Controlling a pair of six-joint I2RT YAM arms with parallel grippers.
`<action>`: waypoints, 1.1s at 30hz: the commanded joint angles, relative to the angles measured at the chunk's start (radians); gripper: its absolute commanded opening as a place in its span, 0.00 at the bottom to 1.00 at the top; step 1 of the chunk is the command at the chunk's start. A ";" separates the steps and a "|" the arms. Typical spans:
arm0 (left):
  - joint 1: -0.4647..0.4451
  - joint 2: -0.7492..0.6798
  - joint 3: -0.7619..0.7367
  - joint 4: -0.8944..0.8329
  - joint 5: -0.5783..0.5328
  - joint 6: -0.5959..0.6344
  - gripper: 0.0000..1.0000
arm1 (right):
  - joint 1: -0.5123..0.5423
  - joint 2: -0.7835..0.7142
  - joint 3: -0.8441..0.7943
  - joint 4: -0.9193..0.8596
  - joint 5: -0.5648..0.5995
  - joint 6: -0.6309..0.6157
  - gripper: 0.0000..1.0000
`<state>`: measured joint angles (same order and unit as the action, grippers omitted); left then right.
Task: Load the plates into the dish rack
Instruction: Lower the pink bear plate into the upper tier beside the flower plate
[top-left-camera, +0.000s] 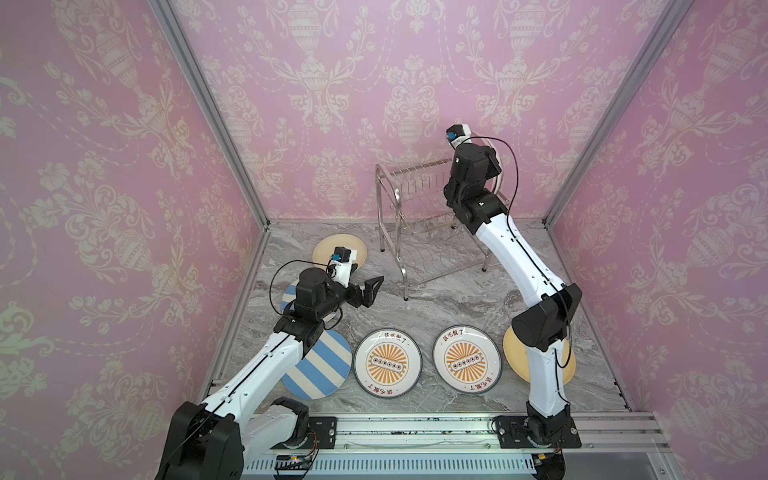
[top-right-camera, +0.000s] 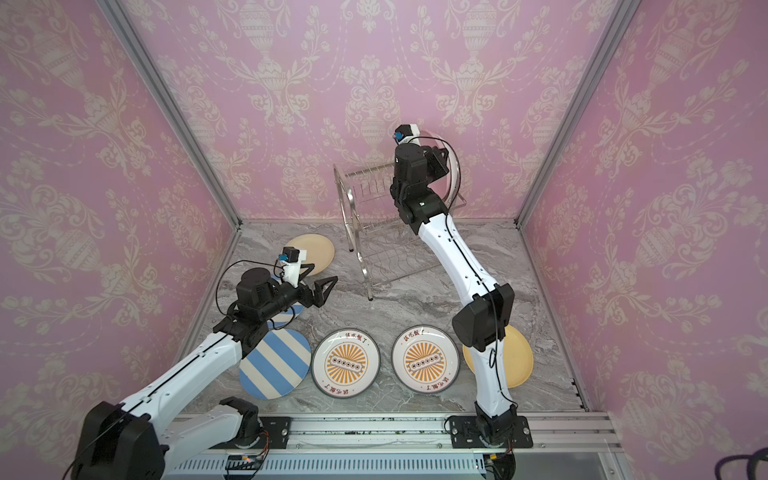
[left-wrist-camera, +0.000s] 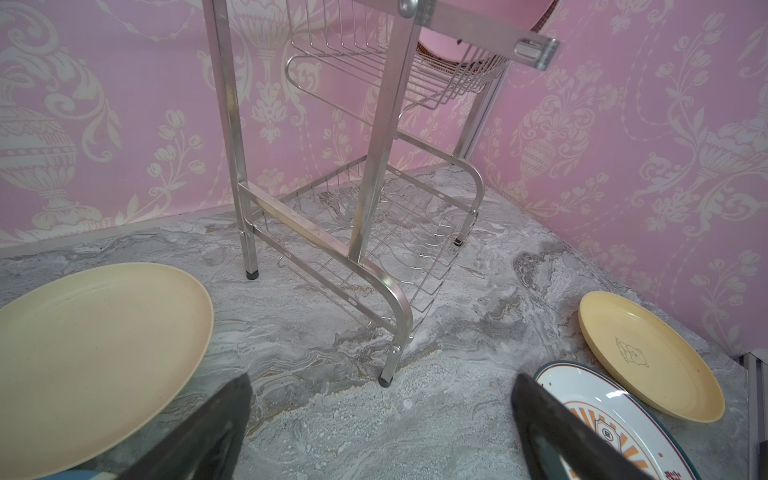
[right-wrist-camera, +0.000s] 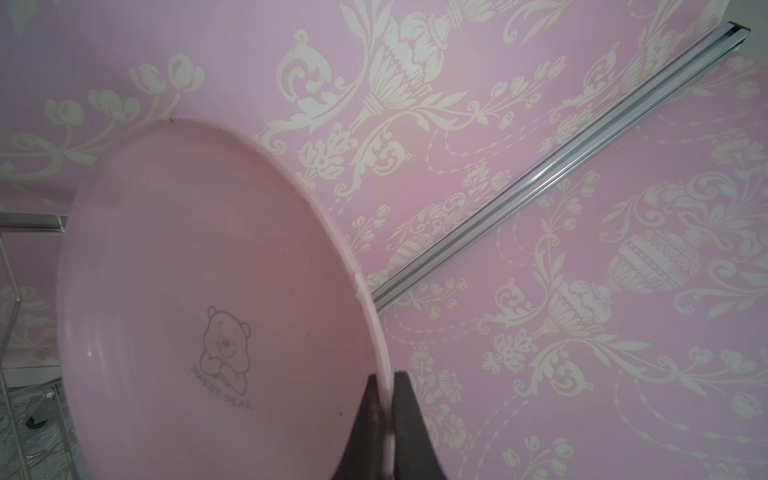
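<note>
The steel dish rack (top-left-camera: 409, 232) (top-right-camera: 365, 232) (left-wrist-camera: 374, 232) stands at the back of the marble table. My right gripper (right-wrist-camera: 386, 384) is shut on the rim of the pink plate (right-wrist-camera: 187, 270), held on edge over the right end of the rack's upper tier. From the left wrist view the pink plate (left-wrist-camera: 446, 43) shows only in part, at the top edge. My left gripper (top-left-camera: 363, 281) (top-right-camera: 318, 277) (left-wrist-camera: 382, 399) hangs open and empty left of the rack. Flat on the table lie two cream plates (top-left-camera: 338, 249) (top-left-camera: 515, 353), two sunburst plates (top-left-camera: 387, 363) (top-left-camera: 466, 358) and two striped plates (top-left-camera: 320, 370) (top-left-camera: 289, 297).
Pink patterned walls with aluminium corner posts (top-left-camera: 208, 112) close in the table on three sides. The left arm covers part of the near striped plate, and the right arm's elbow (top-left-camera: 544, 318) hangs over the right cream plate. A rail (top-left-camera: 415, 432) runs along the front edge.
</note>
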<state>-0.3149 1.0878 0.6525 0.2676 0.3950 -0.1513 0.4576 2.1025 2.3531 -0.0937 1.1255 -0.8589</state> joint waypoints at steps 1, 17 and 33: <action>0.009 -0.020 -0.001 -0.005 0.017 -0.014 0.99 | -0.001 0.016 0.015 -0.032 -0.003 0.092 0.00; 0.010 -0.016 -0.001 -0.009 0.016 -0.010 0.99 | -0.017 0.019 -0.005 -0.103 0.000 0.157 0.03; 0.010 -0.019 0.002 -0.007 0.014 -0.011 0.99 | 0.010 -0.015 0.008 -0.087 0.007 0.111 0.52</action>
<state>-0.3149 1.0863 0.6525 0.2672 0.3946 -0.1513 0.4599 2.1086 2.3478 -0.2077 1.1126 -0.7345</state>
